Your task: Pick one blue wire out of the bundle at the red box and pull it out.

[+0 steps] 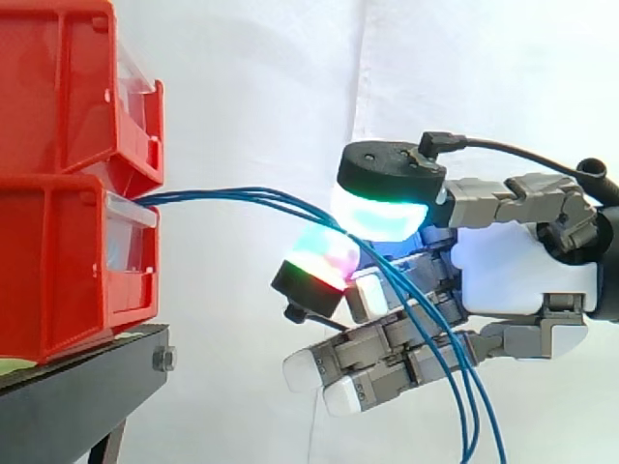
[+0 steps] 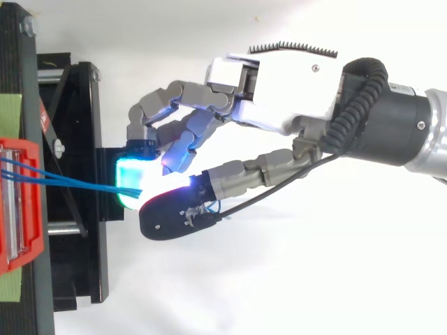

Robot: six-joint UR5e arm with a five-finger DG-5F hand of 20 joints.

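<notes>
The arm (image 2: 391, 125) reaches in from the right and holds the hand (image 1: 513, 266) level, with its fingers stretched toward the bins (image 1: 58, 261). The hand is near their front and not touching them. The bins are red, stacked one on the other on the black stand (image 1: 87, 372), before the curtain (image 1: 251, 87).

The blue wires (image 1: 232, 193) leave the front of the lower bin, just under the upper one, and run close together to the right. They pass between two glowing pads: an upper one (image 1: 382, 208) lit white and cyan, and a lower one (image 1: 324, 256) lit green, red and magenta. These two pads pinch the wires between them. How many strands they actually clamp cannot be told. Past the pinch the wires spread and hang down across the lower fingers to the bottom edge of the side view.

The other fingers lie below the pinch, fairly straight and angled slightly down, and hold nothing.

From above, the wires (image 2: 70, 180) run from the bin to the bright pads, and the fingers arch over to meet the thumb there.
</notes>
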